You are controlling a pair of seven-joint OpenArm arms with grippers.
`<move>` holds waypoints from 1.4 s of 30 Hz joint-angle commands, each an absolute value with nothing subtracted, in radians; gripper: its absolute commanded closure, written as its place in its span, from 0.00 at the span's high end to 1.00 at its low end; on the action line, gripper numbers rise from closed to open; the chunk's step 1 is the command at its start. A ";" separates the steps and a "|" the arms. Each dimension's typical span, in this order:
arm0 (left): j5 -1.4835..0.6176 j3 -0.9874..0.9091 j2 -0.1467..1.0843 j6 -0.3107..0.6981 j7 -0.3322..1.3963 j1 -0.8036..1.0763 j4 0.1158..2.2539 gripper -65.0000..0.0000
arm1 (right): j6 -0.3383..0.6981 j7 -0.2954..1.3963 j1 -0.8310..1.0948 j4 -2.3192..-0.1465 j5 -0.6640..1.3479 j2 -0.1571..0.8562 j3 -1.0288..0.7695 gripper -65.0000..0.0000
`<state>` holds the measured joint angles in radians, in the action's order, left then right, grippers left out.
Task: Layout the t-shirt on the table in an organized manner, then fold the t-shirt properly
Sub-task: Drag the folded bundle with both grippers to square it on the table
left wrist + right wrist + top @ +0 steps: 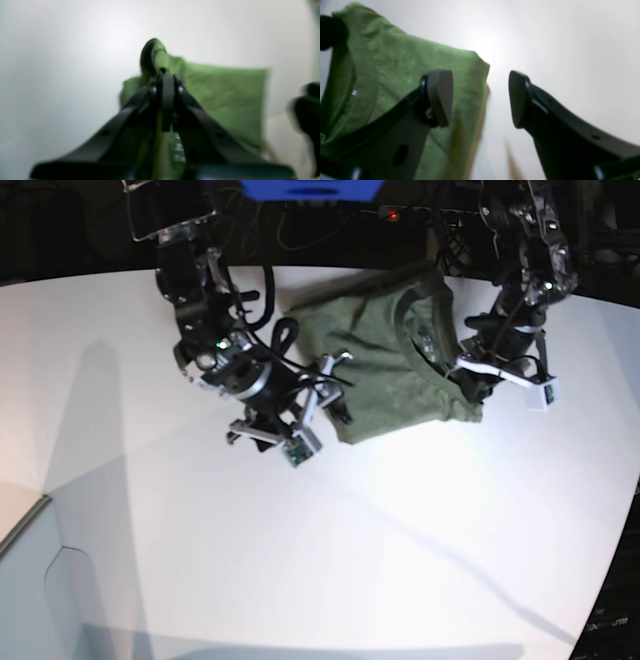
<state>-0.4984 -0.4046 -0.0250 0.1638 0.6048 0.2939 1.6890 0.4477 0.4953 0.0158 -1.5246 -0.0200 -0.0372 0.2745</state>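
The olive green t-shirt [375, 355] lies partly folded and bunched at the far middle of the white table [200, 530], collar [415, 330] toward the right. My left gripper [468, 385] is shut on a raised fold of the shirt at its right edge; in the left wrist view the gripper [163, 72] pinches the cloth [225, 95] and lifts it. My right gripper [335, 378] is open and empty at the shirt's left edge. In the right wrist view the gripper [480, 98] hovers over the shirt's [395, 67] edge, one finger [440, 97] over the cloth.
A blue object [310, 188] and cables sit beyond the table's far edge against a dark background. A pale box corner [30, 580] shows at the bottom left. The other gripper shows at the left wrist view's right edge [307, 107].
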 commanded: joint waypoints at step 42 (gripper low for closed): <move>-0.529 -0.412 -0.013 0.165 0.579 0.305 1.511 0.00 | 0.450 0.406 -0.229 -1.043 -0.002 -0.091 0.404 0.00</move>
<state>-0.5213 -0.4107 -0.0170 0.1608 0.5873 0.3084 1.4979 0.4473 0.4068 -0.2127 -1.0317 -0.0032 -0.0830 0.4057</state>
